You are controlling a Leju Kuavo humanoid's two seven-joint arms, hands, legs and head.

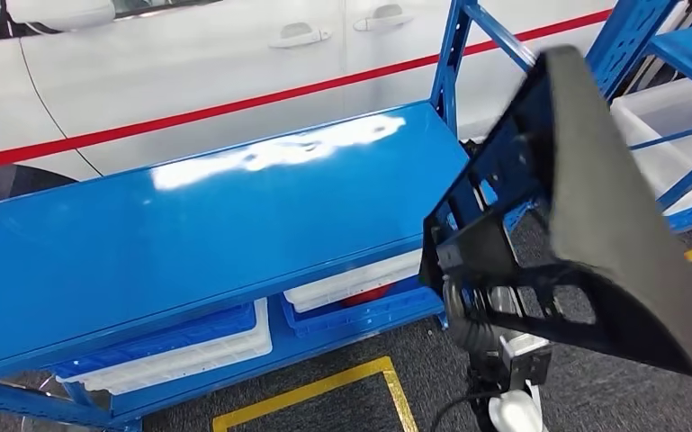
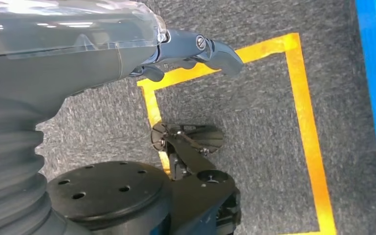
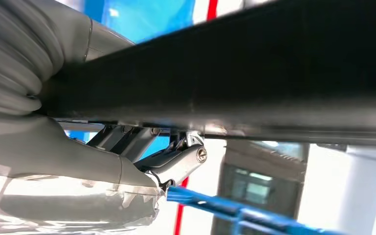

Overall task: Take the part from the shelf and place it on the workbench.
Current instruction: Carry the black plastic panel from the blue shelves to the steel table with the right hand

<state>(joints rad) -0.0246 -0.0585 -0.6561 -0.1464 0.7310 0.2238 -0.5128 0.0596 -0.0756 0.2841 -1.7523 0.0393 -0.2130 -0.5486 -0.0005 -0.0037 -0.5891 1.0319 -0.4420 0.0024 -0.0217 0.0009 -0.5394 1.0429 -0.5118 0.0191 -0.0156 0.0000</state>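
Part held aloft beside the blue surface

Your right hand (image 3: pixel 176 164) grips a large black part (image 1: pixel 585 216), its fingers closed against the part's underside in the right wrist view. In the head view the part hangs tilted in the air on the right, above the grey carpet and just past the right end of the glossy blue surface (image 1: pixel 207 225), not resting on it. The part shows a dark grey curved face and a black ribbed frame behind it. Your left hand (image 2: pixel 195 51) hangs over the floor holding nothing, fingers loosely curled. Yellow tape (image 2: pixel 305 132) marks a rectangle on the carpet. Blue and white bins (image 1: pixel 180 346) sit under the surface. A white car (image 1: pixel 189 54) stands behind.
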